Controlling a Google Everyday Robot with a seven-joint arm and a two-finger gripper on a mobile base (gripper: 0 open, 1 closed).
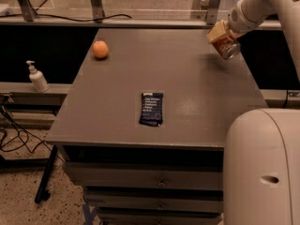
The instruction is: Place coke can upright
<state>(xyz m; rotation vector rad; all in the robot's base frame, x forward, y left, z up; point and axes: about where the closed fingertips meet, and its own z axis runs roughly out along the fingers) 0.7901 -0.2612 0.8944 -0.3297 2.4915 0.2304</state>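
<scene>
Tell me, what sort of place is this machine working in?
Probably a lab or test workshop, not a home: a plain grey table over drawers, loose cables on the speckled floor, a pump bottle on a side ledge. The tool holds a tilted red can above the table's far right corner.

Grey drawer cabinet (187, 78), speckled floor (21, 200), black cables (11, 139) left, dim light.

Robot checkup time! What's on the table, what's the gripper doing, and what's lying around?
Surface: grey table, mostly bare.
Job's things: coke can, tilted, over the far right corner.
Clutter: orange at far left; dark snack packet lying flat near the middle.
Grippers: gripper at far right, shut on the coke can.
Cables: black cables on the floor, left.
Surroundings: pump bottle on the left ledge.
</scene>
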